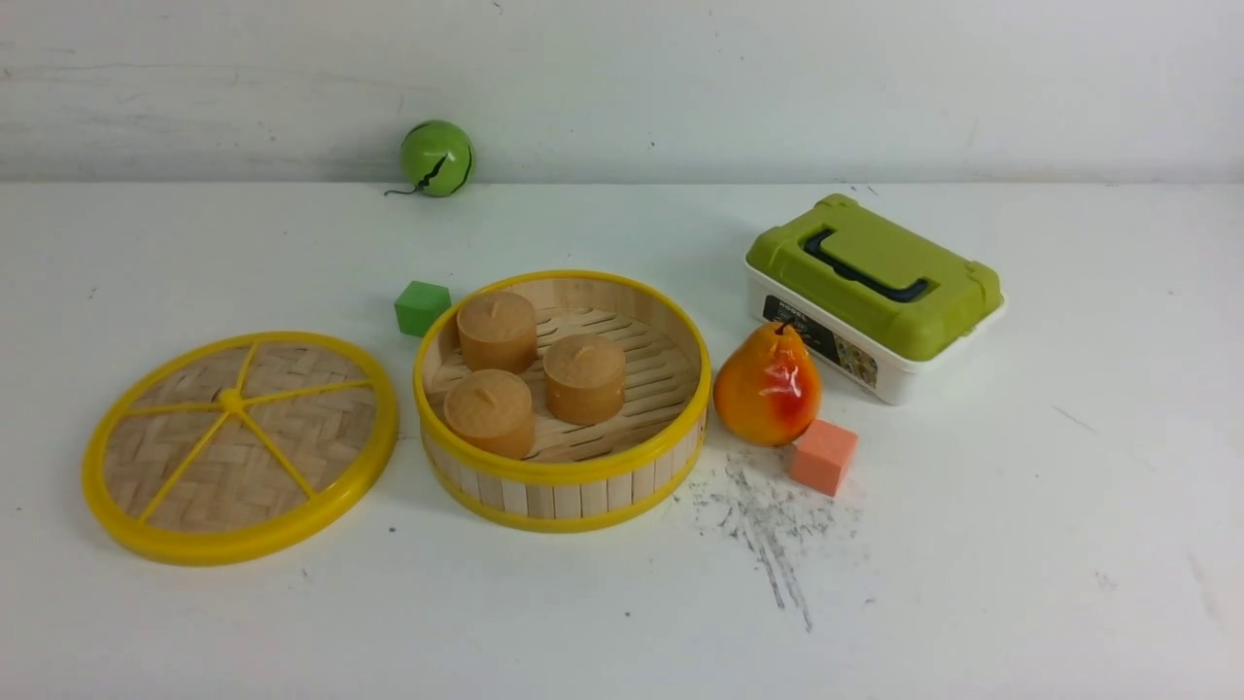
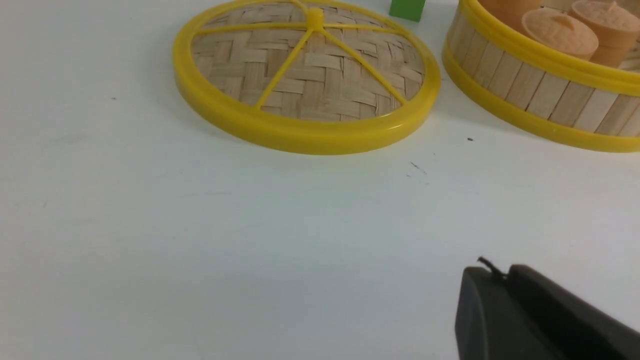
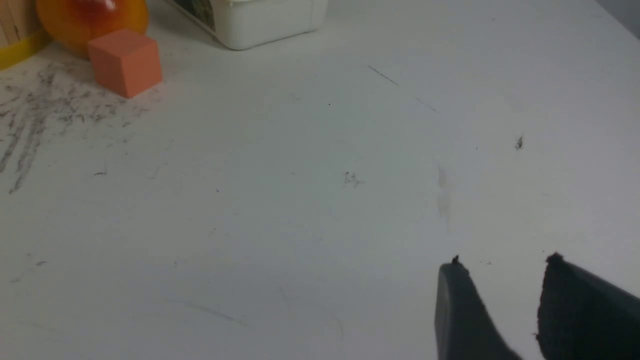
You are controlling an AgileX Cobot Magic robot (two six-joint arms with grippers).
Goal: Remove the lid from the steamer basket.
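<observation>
**Lid off, flat on the table beside the basket**

Woven lid (image 1: 240,447) lying flat on the white table (image 1: 1020,544), just left of the open steamer basket (image 1: 564,481), apart from it. Three tan cakes (image 1: 496,331) inside the basket. Green block (image 1: 422,307) behind, pear (image 1: 767,386) and orange block (image 1: 822,456) to the right, green-lidded box (image 1: 875,292) beyond, green ball (image 1: 436,157) at the back. Left claw (image 2: 505,275) closed, empty, over bare table. Right claw (image 3: 502,265) parted, empty.
</observation>
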